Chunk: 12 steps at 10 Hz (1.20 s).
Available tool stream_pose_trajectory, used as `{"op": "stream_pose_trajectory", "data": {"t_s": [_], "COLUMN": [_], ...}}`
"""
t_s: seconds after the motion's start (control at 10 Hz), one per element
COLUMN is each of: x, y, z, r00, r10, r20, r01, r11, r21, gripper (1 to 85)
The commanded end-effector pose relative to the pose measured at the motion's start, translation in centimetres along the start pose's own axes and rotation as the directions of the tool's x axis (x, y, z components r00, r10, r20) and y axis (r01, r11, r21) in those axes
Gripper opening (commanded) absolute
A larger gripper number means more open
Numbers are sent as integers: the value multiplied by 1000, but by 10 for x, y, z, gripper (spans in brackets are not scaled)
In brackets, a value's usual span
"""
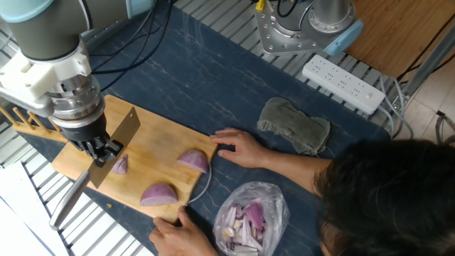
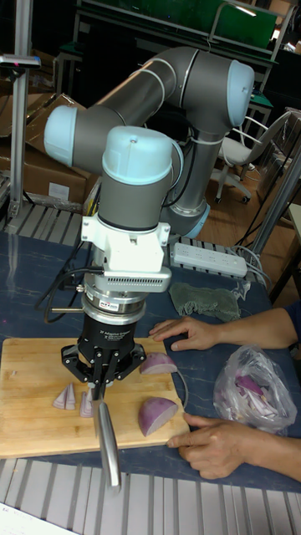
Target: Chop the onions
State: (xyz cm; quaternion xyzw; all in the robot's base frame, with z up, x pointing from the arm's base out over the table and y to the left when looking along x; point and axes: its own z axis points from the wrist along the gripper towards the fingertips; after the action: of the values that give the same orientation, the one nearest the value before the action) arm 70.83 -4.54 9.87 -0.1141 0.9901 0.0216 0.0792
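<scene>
On the wooden cutting board [image 1: 160,139] lie the onions: a large wedge [image 1: 193,159] near the right edge, another large wedge [image 1: 158,193] at the front, and a small piece [image 1: 121,165] beside the blade. The tall fixed view shows the same large wedges [image 2: 157,364] [image 2: 157,414] and thin slivers [image 2: 65,397] at the left. My gripper [image 1: 101,151] [image 2: 96,369] is shut on a knife [image 1: 119,135], blade edge down by the small piece, steel handle [image 2: 107,443] pointing off the board's front.
A person's hands [image 1: 238,148] [image 1: 178,231] hold the board's right side, the head [image 1: 391,199] leaning in at the right. A clear bag of onion scraps [image 1: 249,217], a grey cloth [image 1: 295,124] and a power strip [image 1: 345,84] lie to the right. A wooden rack [image 1: 21,121] stands at the left.
</scene>
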Motion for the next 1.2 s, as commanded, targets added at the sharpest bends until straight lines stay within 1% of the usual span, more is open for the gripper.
{"op": "stream_pose_trajectory", "data": {"t_s": [0.0,0.5,1.1], "x": [-3,-4,-4], "y": [-3,0,-1], "z": [5,6,8], "r00": [1000,1000,1000], "r10": [5,2,-3], "r20": [16,18,19], "r01": [-5,-2,3], "r11": [1000,1000,1000], "r21": [-8,-16,-15], "gripper": [10,10,10]}}
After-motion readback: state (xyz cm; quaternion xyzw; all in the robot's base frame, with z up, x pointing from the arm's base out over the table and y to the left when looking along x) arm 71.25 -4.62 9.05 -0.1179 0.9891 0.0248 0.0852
